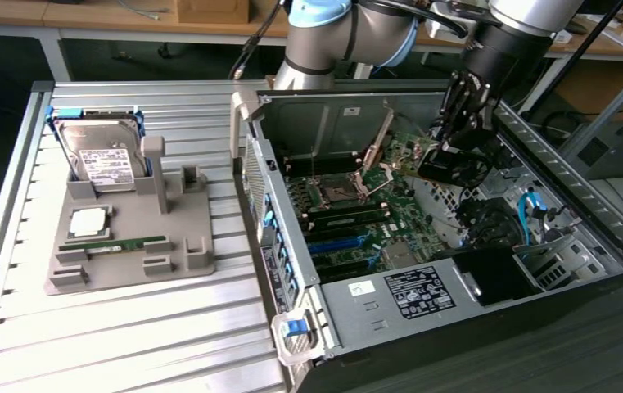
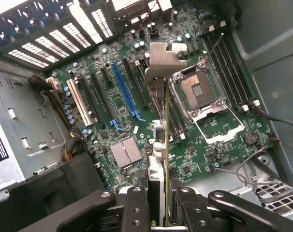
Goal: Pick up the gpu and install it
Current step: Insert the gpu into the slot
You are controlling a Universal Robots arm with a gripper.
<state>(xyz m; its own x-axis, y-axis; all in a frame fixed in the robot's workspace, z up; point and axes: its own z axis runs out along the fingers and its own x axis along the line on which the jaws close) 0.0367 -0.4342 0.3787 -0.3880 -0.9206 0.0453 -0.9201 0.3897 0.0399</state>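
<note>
Fingers point(image 2: 136, 208) clamped on the graphics card point(image 2: 158, 140), hung edge-on over the motherboard point(image 2: 209, 150); apparently offset from the blue slot point(image 2: 124, 89); lowering it skewed could jam or chip its contacts.

A grey plastic holder point(image 1: 125, 264) lies on the slatted metal counter point(image 1: 125, 344), at the exterior view's left of the open black computer case point(image 1: 589, 221); the flat green gpu point(image 1: 440, 165) hangs inside it

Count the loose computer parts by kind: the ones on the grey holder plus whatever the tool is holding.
hard drive: 1
silver square chip: 1
memory stick: 1
gpu, gripped in the tool above the open case: 1
Total: 4
</note>
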